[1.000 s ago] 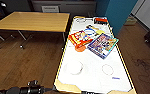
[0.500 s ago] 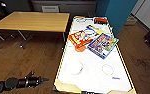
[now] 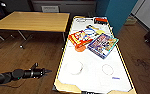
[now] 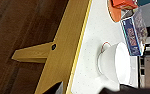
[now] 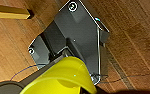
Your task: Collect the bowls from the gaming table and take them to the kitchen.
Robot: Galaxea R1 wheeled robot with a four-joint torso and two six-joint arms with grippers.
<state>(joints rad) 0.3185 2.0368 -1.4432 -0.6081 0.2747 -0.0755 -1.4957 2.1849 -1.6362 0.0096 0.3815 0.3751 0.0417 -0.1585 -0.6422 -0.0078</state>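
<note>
While the left claw (image 3: 48, 71), grip unreadable, nears the gaming table (image 3: 66, 88), wrist view reveals the white bowl (image 4: 114, 63).

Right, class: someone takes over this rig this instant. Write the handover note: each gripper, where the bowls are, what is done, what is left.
Left gripper: beside the gaming table, near its rim, holding nothing; fingers unclear.
Right gripper: holding the yellow bowl.
White bowl: on the table's near half, untouched.
Orange disc: mid-table, partly under the red box.
Done: yellow bowl picked up.
Left: the white bowl to pick up, then the kitchen.
</note>
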